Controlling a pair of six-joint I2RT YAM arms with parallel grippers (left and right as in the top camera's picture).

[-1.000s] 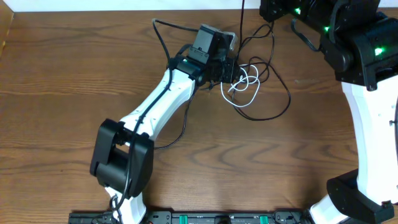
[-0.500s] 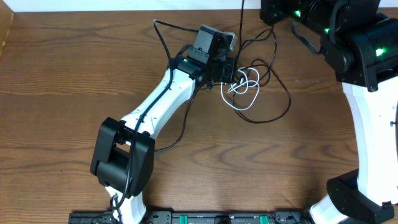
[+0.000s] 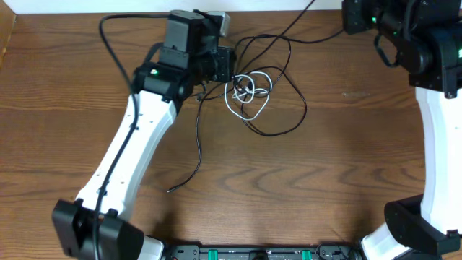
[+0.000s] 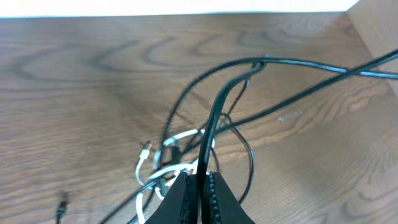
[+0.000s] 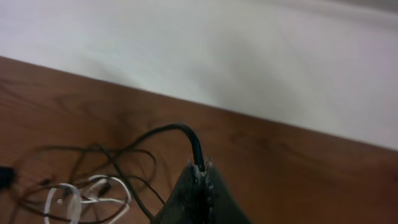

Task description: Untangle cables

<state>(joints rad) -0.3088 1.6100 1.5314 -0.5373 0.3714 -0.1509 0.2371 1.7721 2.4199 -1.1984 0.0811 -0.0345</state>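
The cables (image 3: 253, 87) lie in a tangle at the back middle of the table: thin black loops (image 3: 292, 108) around a short white cable (image 3: 244, 101). My left gripper (image 3: 228, 65) sits at the tangle's left edge. In the left wrist view it (image 4: 200, 182) is shut on a black cable (image 4: 214, 118), with the white cable (image 4: 163, 155) just beyond the jaws. My right gripper (image 5: 199, 169) is shut on another black cable (image 5: 186, 134), which runs taut from the tangle (image 5: 81, 193) off the top edge of the overhead view. Its fingertips are out of the overhead view.
A loose black cable tail (image 3: 196, 144) runs from the tangle toward the front and ends near the table's middle (image 3: 170, 190). The right arm (image 3: 433, 108) stands along the right side. The table's back edge meets a white wall (image 5: 249, 56).
My left arm has swung to the left and dragged the tangle left with it. The right arm has shifted right. The black tail now lies stretched out on the table.
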